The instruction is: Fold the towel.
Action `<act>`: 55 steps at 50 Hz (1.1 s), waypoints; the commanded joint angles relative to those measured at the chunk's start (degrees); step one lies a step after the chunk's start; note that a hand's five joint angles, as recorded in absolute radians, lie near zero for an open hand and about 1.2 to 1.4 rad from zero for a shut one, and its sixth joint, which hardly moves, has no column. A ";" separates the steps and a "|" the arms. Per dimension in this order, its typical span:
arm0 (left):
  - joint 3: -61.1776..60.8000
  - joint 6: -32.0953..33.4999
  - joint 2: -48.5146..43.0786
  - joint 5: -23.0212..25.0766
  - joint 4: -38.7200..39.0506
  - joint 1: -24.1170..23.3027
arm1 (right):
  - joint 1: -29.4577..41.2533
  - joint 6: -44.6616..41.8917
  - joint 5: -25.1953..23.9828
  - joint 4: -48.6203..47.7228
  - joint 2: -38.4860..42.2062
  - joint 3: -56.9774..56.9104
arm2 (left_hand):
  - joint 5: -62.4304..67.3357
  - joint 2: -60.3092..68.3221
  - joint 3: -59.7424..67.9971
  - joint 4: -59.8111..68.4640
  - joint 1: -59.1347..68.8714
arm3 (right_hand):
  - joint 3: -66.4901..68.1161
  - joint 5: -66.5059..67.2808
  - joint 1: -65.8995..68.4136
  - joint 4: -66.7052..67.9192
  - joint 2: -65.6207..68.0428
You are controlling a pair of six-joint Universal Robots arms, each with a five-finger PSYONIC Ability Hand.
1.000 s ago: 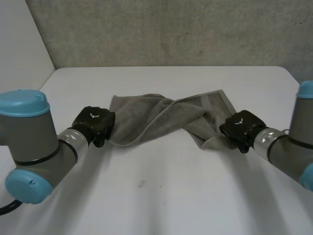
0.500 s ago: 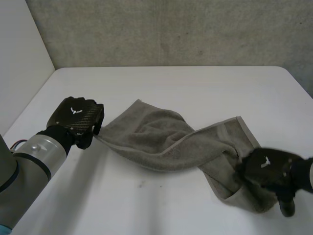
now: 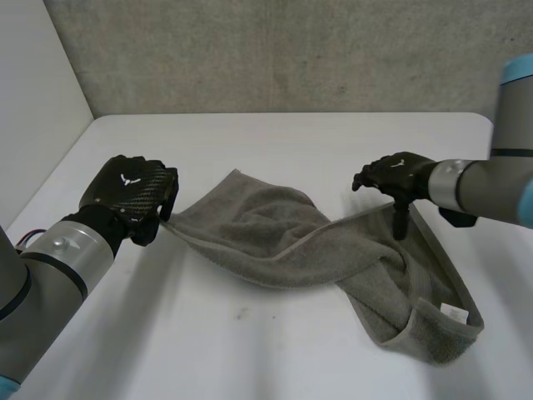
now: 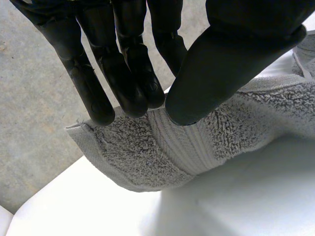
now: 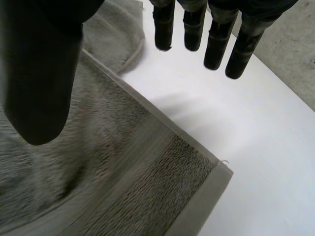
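Head view shows the grey towel (image 3: 275, 237) lying twisted across the white table (image 3: 250, 350), with one corner pinched between the left hand's (image 3: 129, 196) fingers and thumb. The right hand (image 3: 398, 177) hovers with fingers straight, holding nothing. The towel's banded edge and a corner lie below its thumb, with open tabletop under its fingertips and past them.

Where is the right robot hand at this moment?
In the head view, the right robot hand is on the right of the table, open over the towel at its far right corner; the left robot hand pinches the left corner.
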 commanded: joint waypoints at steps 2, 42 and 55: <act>-0.29 0.01 -0.26 0.00 0.00 -0.01 | 2.31 0.52 2.65 0.16 10.76 -11.51 | 10.71 10.19 10.23 10.20 11.08 | 7.62 7.79 7.58 6.87 7.26; 6.57 0.01 0.09 -0.53 -0.26 0.87 | -1.64 0.16 3.10 1.65 -7.24 -12.05 | 10.71 10.19 10.23 10.20 11.08 | 64.93 65.11 64.89 64.18 64.57; 13.41 -0.08 12.29 -0.79 -7.11 1.04 | -8.14 -4.84 2.05 2.53 -34.29 2.62 | 10.71 10.19 10.23 10.20 11.08 | 64.93 65.11 64.89 64.18 64.57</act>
